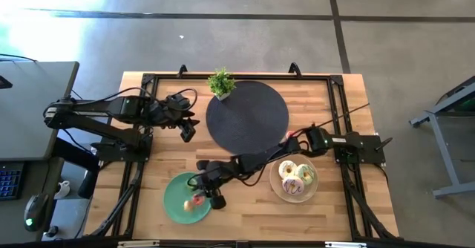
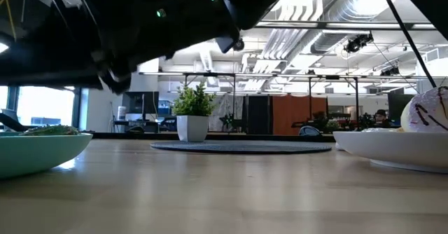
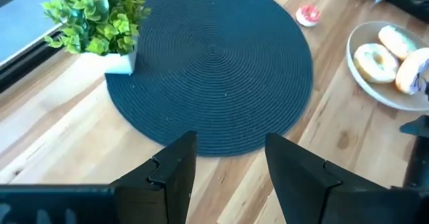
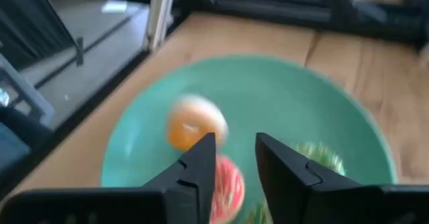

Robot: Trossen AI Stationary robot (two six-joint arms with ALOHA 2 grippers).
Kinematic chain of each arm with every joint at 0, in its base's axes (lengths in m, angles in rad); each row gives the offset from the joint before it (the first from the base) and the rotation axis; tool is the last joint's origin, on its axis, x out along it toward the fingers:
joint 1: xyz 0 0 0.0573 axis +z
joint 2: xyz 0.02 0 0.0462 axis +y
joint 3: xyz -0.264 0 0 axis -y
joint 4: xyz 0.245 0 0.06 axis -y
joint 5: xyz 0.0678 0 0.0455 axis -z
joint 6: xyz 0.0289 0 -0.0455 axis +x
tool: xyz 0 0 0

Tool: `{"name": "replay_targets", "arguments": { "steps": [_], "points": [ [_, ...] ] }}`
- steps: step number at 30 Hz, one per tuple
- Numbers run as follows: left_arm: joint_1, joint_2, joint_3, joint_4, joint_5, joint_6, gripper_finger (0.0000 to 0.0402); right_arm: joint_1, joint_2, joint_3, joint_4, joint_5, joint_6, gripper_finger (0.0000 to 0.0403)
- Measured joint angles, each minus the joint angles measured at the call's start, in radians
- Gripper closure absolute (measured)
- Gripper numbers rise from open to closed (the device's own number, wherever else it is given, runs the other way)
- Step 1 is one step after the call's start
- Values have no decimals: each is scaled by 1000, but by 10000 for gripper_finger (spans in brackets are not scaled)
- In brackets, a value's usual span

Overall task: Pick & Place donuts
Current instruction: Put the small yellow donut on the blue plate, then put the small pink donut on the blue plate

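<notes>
The right claw (image 4: 231,160) hangs spread over the green plate (image 4: 134,143), holding nothing. Just beneath its tips lie a pink donut (image 4: 226,184), an orange donut (image 4: 194,125) and a green donut (image 4: 315,155). Behind it, three donuts (image 1: 297,179) fill the white plate (image 1: 276,188). The left claw (image 3: 224,167) waits spread beside the dark mat (image 3: 214,56).

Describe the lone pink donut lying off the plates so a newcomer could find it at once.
Start at the big round dark mat in the middle of the wooden table. Look just past its edge on the side toward the white plate of donuts: the pink donut lies there on bare wood. It is the only donut not on a plate, and smaller than the pale ones beside it.
</notes>
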Motion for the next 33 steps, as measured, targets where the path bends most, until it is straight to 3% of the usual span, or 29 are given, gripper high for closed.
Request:
{"name": "replay_targets", "arguments": {
  "steps": [4,10,16,20,27,33],
  "points": [
    [0,8,0,-12,61,-2,225,2,0,0,-48,9,2,269],
    [0,7,0,-14,71,-2,225,0,-61,-1,-177,144,-70,228],
    [0,6,0,-13,69,-2,225,-4,-249,0,-681,435,-142,221],
    [0,6,0,-10,68,2,225,-15,-379,0,-1066,649,-80,229],
    [0,6,0,-2,50,8,225,-74,-548,-4,-1446,673,158,247],
    [0,6,-1,-14,45,13,225,-147,-714,-213,-1471,604,257,253]
  ]
}}
